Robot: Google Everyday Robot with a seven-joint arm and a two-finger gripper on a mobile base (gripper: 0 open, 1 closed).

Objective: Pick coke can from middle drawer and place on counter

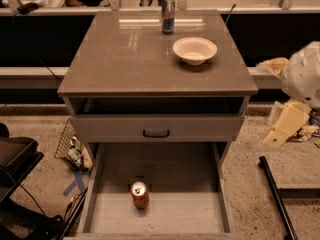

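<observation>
Basically unstarted: small red-orange soda can [140, 194] upright in wide light-grey drawer tray [175, 215], 6 o'clock; cream gripper [283, 128] moving at 3 o'clock, open or shut can't tell; glossy brown-grey bench [125, 64] not yet reached.

Warm, rather dim light falls from above. The glossy brown-grey counter [125, 64] carries a pale streak of glare along its far edge, around the blue-and-silver can [168, 15]. The cream bowl [195, 50] casts a soft shadow forward. The light-grey middle drawer [185, 216] is dark at its back (under the cabinet) and paler by the red-orange coke can [140, 194]. The cream gripper [279, 133], right of the cabinet, is brightly lit.
</observation>
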